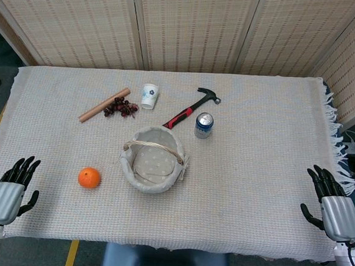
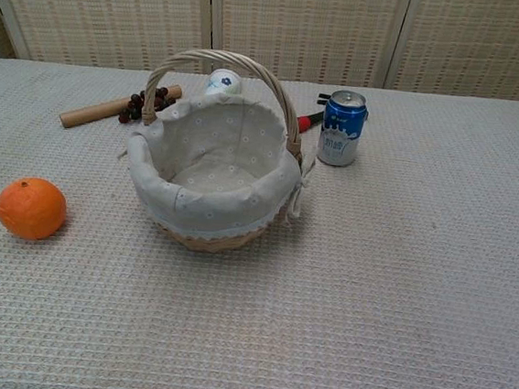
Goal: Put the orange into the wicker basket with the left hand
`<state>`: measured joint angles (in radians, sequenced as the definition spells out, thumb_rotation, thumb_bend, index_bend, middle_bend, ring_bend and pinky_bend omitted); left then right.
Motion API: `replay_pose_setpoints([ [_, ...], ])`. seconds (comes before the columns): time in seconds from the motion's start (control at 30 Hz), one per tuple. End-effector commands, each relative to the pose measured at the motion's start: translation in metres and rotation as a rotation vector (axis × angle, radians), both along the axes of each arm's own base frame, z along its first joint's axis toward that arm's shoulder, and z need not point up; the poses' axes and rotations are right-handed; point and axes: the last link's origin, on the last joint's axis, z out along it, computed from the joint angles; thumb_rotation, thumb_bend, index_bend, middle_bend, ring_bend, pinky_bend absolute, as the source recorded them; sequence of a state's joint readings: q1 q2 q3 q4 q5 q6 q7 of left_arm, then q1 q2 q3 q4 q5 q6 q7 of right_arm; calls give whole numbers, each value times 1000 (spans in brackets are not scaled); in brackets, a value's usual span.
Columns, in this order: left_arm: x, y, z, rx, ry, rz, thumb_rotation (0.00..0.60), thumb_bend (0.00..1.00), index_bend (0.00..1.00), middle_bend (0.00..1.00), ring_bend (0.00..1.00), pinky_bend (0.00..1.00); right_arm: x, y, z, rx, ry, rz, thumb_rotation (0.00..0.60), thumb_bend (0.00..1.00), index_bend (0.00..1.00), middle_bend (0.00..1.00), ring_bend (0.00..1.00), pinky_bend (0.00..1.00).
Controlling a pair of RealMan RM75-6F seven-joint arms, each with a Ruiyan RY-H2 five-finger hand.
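Start posture, nothing yet grasped: left hand (image 1: 7, 195) and right hand (image 1: 337, 208) parked empty at tabletop (image 1: 254, 175) corners, fingers apart; round orange (image 1: 89, 177) at 9 o'clock of cloth-lined wicker basket (image 1: 154, 160), path unobstructed; blue drink can (image 1: 203, 125), hammer (image 1: 191, 107), paper cup (image 1: 149, 96) toward 12 o'clock, clear of route.

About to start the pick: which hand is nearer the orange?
Left. The left hand rests open at the table's near-left corner, on the same side as the orange, with nothing between. The right hand sits beyond the basket.
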<state>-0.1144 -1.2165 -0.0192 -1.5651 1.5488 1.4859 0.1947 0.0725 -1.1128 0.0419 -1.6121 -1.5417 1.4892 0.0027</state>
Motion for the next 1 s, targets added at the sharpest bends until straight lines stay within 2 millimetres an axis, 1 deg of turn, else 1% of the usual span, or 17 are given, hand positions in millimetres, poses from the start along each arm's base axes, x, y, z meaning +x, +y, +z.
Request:
replay_pose_setpoints([
  [0.03, 0, 0, -2, -6, 6, -7, 600, 442, 19, 0, 0, 245, 0, 3, 2, -3, -5, 5, 600, 224, 0, 0, 0, 193],
  [0.23, 2, -1, -6, -20, 7, -11, 600, 441, 19, 0, 0, 245, 0, 8, 4, 6, -18, 19, 600, 223, 0, 0, 0, 194],
  [0.37, 6, 0, -9, -45, -2, -32, 600, 442, 12, 0, 0, 245, 1, 6, 3, 18, -21, 22, 600, 223, 0, 0, 0, 194],
  [0.47, 9, 7, -13, -78, 9, -52, 600, 442, 0, 0, 0, 254, 4, 2, 0, 19, -20, 45, 600, 224, 0, 0, 0, 194],
  [0.57, 14, 16, -18, -127, 23, -56, 600, 444, 0, 0, 0, 266, 10, 0, -2, 21, -60, 110, 600, 223, 0, 0, 0, 194],
  [0.7, 22, 22, -27, -196, 29, -62, 600, 443, 0, 0, 0, 267, 8, 1, 1, 2, -89, 138, 600, 224, 0, 0, 0, 194],
  [0.87, 31, 22, -46, -295, 18, -52, 600, 443, 0, 0, 0, 268, 7, -1, 13, -45, -148, 153, 600, 224, 0, 0, 0, 194],
  [1.0, 40, 27, -59, -319, 21, -57, 600, 447, 0, 0, 0, 262, 6, -5, 20, -73, -182, 153, 600, 223, 0, 0, 0, 194],
])
